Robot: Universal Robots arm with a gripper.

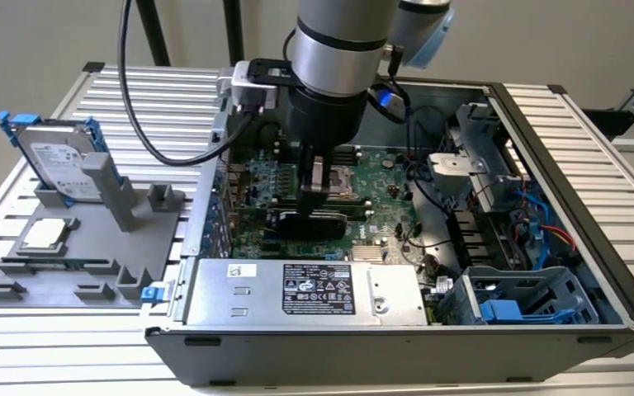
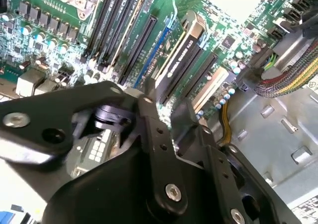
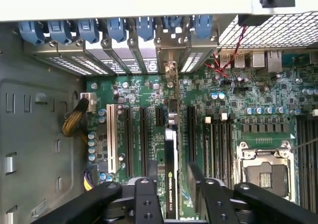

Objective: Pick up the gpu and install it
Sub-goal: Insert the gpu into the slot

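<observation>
Jaws: two black fingers (image 3: pixel 144 204) set either side of the card's top edge, narrowly parted, gripping it or just at it; contact cannot be told for sure.
Gripper (image 1: pixel 314 202): pointing straight down into the open case (image 1: pixel 581 148).
Gpu (image 3: pixel 171 179): standing on edge between the fingers, lower edge in or at a long slot of the green motherboard (image 3: pixel 228 100); whether fully seated cannot be told.
Long axis: in line with the neighbouring black slots, one end toward the rear wall with the blue slot clips (image 3: pixel 117 28).
First wrist view: card edge-on, empty CPU socket (image 3: pixel 263 172) beside the slots.
Second wrist view: black cooler face of the card (image 2: pixel 179 60) slanting away from the fingers.
Exterior view: hard drive (image 1: pixel 62 161) upright on a grey fixture (image 1: pixel 75 247), outside the case on the bench (image 1: pixel 30 346), well apart, toward the exterior view's left.
</observation>
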